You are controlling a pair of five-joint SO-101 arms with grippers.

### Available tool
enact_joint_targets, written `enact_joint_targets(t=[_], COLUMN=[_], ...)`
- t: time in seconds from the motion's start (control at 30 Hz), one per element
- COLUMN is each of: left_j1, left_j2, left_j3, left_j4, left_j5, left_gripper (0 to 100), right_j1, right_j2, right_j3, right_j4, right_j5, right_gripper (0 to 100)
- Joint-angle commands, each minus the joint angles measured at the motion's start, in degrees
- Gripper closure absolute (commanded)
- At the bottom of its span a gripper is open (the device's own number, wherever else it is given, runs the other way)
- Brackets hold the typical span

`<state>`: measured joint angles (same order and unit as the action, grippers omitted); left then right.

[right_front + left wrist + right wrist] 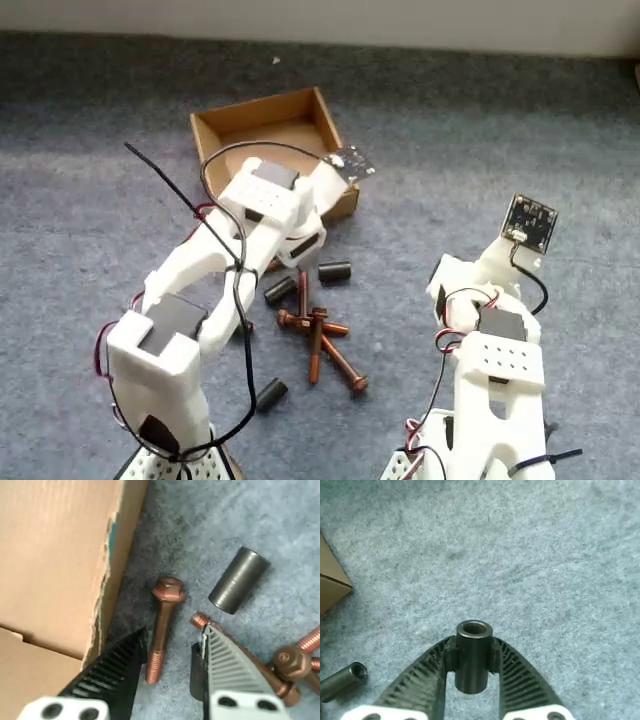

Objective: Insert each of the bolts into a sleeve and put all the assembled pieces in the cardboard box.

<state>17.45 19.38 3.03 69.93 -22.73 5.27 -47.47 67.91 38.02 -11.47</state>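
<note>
High view: the box (210, 128) sits open at the back of the grey desk (480, 130). My left arm (215, 260) stretches from the near left corner toward it, with its wrist over the desk just in front of the box's near wall. A heap of bolts (322, 340) lies crossed near the middle, close to that wrist. I count four loose sleeves: a first sleeve (334, 271) just beside the wrist, a second sleeve (280, 290) next to the heap, a third sleeve (271, 393) nearer the arm's base, apart from the rest, and a fourth sleeve partly hidden by the arm. My right arm (495, 360) stands folded at the near right, well apart from the box.

Left wrist view: my left end effector (172, 642) is released, jaws spread to either side of the threaded end of a bolt (164, 615) lying flat on the desk. I can't tell whether the black finger (125, 670) touches it. The box wall (55, 555) runs close beside this bolt. A lying sleeve (238, 580) rests on its side near the bolt's head, not touching it. Beside the white finger (225, 665) more bolts overlap, one hex head (287, 660) plainly showing.

Right wrist view: my right end effector (473, 655) is clenched on the held sleeve (474, 632), which stands upright between the fingers, its open bore toward the camera, with bare desk behind it. A far sleeve (342, 680) lies on the desk off to one side, and a box corner (330, 580) shows at the edge.
</note>
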Motion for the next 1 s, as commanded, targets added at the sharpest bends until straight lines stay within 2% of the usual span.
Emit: enact_joint_targets(t=[0.0, 0.2, 0.4, 0.57, 0.67, 0.77, 0.97], left_j1=[-1.6, -1.2, 0.4, 2.5, 2.7, 2.2, 2.7], left_j2=[4.9, 13.8, 15.8, 15.3, 15.1, 12.4, 1.0], left_j3=[-7.1, -13.0, -15.4, -15.4, -16.0, -15.1, -4.9], left_j4=[-0.9, -0.5, -0.4, 2.5, 3.6, 3.7, 3.0], left_j5=[-0.4, -0.4, -0.1, 0.4, 4.1, 4.7, 6.7], left_gripper=[80, 82, 99, 100, 100, 100, 100], right_j1=[0.5, 0.5, 0.5, 0.5, 0.4, 0.4, -0.6], right_j2=[-1.5, -1.6, -1.6, -1.8, -2.1, -2.1, -2.1], right_j3=[-0.5, -0.5, -0.5, -0.5, -0.5, -0.5, -0.5], right_j4=[-1.2, -1.2, -1.2, -1.2, -1.1, -1.1, -1.1], right_j5=[-0.2, -0.2, -0.2, -0.2, -0.2, -0.2, -0.2], right_gripper=[99.3, 99.2, 99.2, 99.1, 99.1, 99.1, 99.0])
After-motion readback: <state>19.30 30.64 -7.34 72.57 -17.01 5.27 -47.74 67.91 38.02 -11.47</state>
